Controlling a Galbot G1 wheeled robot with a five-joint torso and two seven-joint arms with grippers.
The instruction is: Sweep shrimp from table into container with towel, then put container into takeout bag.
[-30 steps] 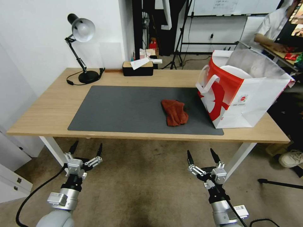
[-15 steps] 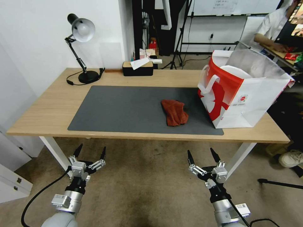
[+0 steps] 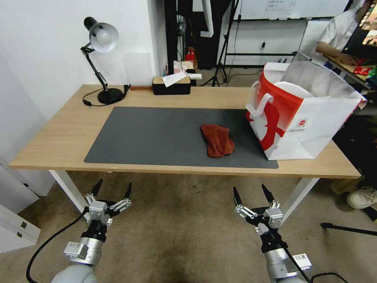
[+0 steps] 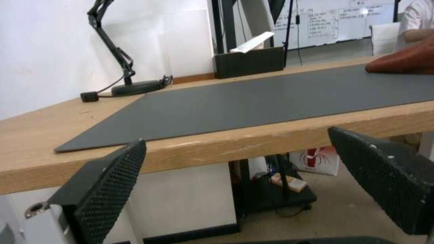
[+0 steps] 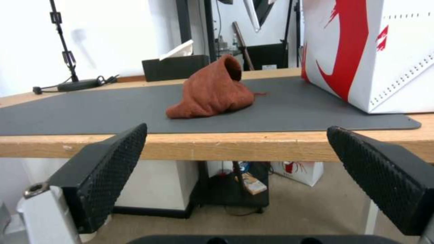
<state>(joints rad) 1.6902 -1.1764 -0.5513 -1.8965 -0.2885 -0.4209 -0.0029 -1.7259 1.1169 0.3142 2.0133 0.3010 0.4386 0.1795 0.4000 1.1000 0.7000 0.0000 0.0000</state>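
- Towel [image 3: 217, 140] lies crumpled on the desk [image 3: 63, 137], just beside the takeout bag [image 3: 302, 114].
- Right gripper [image 3: 254, 196], spread, hangs below the desk edge, nearer the towel.
- Left gripper [image 3: 112, 189], spread, is farther off.

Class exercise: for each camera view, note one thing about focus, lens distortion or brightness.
Head view: wide lens bows the table edges, and the takeout bag looks stretched. Left wrist view: near fingers blur, whiteboard bright. Right wrist view: towel sharp enough, fingers loom large and soft.

Towel [image 5: 212, 90]: I see it bunched on the mat [image 5: 113, 108].
Takeout bag [image 5: 384, 51]: just beside it.
Right gripper [image 5: 235, 176]: spread wide.
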